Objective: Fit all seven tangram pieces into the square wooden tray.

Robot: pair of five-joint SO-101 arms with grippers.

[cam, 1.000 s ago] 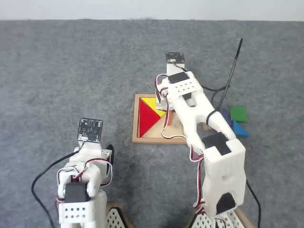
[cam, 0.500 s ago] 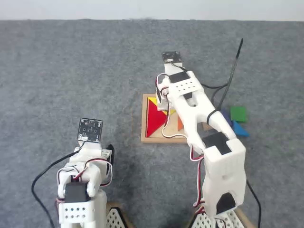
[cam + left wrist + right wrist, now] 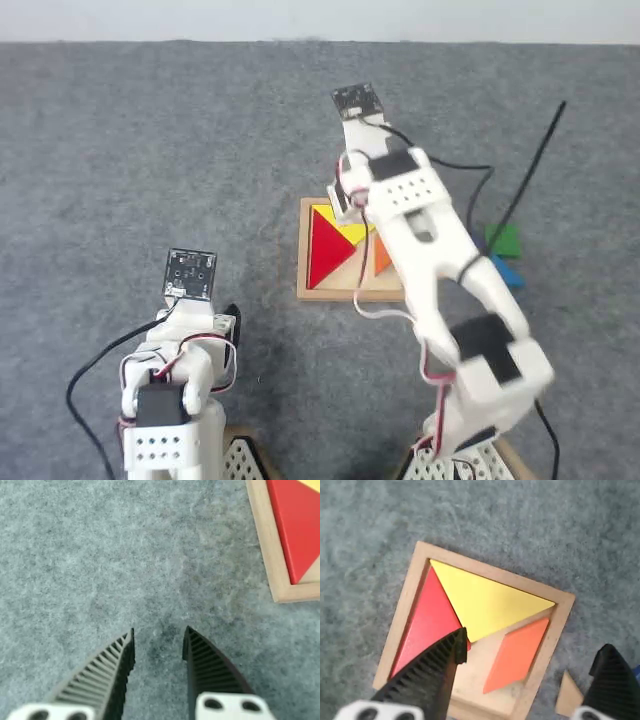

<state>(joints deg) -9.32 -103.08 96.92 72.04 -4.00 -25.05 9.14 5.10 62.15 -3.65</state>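
The tray (image 3: 489, 568) lies on the grey desk (image 3: 150, 150), in front of the right arm and off to the side of the left one. Three pieces are seated in it. A red triangle (image 3: 425, 625) fills one side, a yellow triangle (image 3: 480, 602) lies along the adjoining side with its long edge against the rim, and an orange parallelogram (image 3: 517, 655) sits under the yellow one against the opposite wall. Bare wood shows between the red and orange pieces, so roughly half the tray is unfilled.

Outside it, a tan triangle (image 3: 568, 694) lies just beside the tray's corner, and a green square (image 3: 505, 238) and a blue triangle (image 3: 508, 275) lie near each other further out on the right arm's side. That makes six pieces; I cannot make out the seventh, which may be hidden by the arm. By my count, four pieces are left to place.

The right tool (image 3: 534, 647) hangs over the tray with its jaws spread wide and nothing between them. The left tool (image 3: 159, 631) hovers low over bare desk near the tray's edge, its jaws parted a little and empty.
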